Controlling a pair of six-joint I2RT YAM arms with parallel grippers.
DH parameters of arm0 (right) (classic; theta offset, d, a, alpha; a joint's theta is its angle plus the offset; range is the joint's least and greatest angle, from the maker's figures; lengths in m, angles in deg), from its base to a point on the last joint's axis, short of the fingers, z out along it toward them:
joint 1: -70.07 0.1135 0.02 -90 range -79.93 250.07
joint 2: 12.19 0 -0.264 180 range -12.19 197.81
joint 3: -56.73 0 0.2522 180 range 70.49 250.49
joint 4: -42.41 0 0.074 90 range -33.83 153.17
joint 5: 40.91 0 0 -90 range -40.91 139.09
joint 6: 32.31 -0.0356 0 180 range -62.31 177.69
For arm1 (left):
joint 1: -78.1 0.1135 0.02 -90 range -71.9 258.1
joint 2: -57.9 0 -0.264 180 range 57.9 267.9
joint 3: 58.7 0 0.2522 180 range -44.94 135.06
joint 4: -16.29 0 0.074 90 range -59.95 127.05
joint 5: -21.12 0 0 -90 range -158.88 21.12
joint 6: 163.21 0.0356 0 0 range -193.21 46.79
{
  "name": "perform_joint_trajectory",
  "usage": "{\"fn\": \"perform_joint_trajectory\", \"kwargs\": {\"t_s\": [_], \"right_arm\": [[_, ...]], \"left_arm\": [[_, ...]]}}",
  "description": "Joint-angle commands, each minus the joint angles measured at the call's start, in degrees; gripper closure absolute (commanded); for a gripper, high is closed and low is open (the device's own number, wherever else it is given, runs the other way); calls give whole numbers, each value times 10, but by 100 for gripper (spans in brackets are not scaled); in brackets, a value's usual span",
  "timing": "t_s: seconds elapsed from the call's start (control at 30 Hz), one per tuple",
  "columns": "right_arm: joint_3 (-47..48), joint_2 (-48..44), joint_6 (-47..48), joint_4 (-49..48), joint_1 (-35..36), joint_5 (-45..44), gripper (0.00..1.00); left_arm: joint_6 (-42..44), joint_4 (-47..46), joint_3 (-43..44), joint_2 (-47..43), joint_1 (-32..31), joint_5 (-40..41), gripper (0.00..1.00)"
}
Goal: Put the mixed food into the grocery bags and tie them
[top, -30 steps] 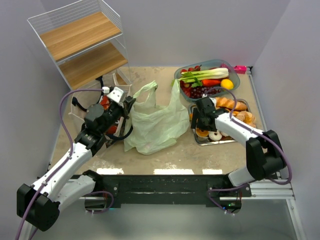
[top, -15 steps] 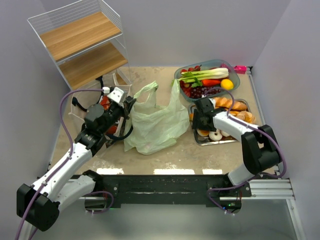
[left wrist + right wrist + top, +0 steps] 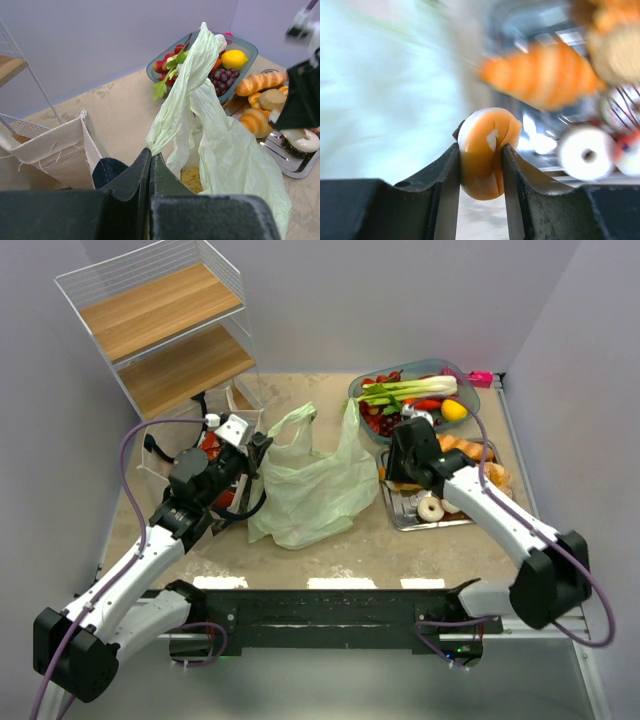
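Doughnut [image 3: 487,150] now off tray [image 3: 408,510], held above it

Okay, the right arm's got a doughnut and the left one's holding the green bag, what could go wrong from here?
1. The right gripper pinches the orange doughnut near its fingertips, and the background is blurred; it could slip out in transit.
2. The left gripper holds just one handle of the green bag, so the mouth looks narrow and the doughnut may miss it.
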Motion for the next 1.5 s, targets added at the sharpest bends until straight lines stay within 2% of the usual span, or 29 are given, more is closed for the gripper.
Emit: {"fn": "perform_joint_trajectory", "kwargs": {"t_s": [0.0, 0.17, 0.33, 0.7, 0.93, 1.17, 1.3, 1.4, 1.47], "right_arm": [[100, -63, -18, -61, 44, 90, 69], [167, -1, -54, -135, 108, 191, 70], [221, 68, -67, -160, 165, 210, 70], [244, 146, -69, -195, 177, 206, 70], [295, 197, -58, -188, 176, 189, 70], [263, 199, -55, -173, 177, 161, 68], [235, 179, -52, -167, 176, 144, 63], [229, 178, -48, -162, 177, 152, 54], [229, 179, -44, -163, 176, 159, 41]], "left_arm": [[4, -21, -2, -12, -5, -8, 100], [4, -21, -3, -12, -5, -8, 100], [6, -21, -4, -13, -6, -6, 100], [2, -24, -4, -11, -6, -14, 100], [2, -25, -4, -9, -10, -16, 100], [4, -25, -4, -9, -10, -13, 100], [2, -25, -2, -7, -10, -18, 100], [1, -25, -2, -6, -10, -19, 100], [1, -25, -2, -7, -11, -19, 100]]}}
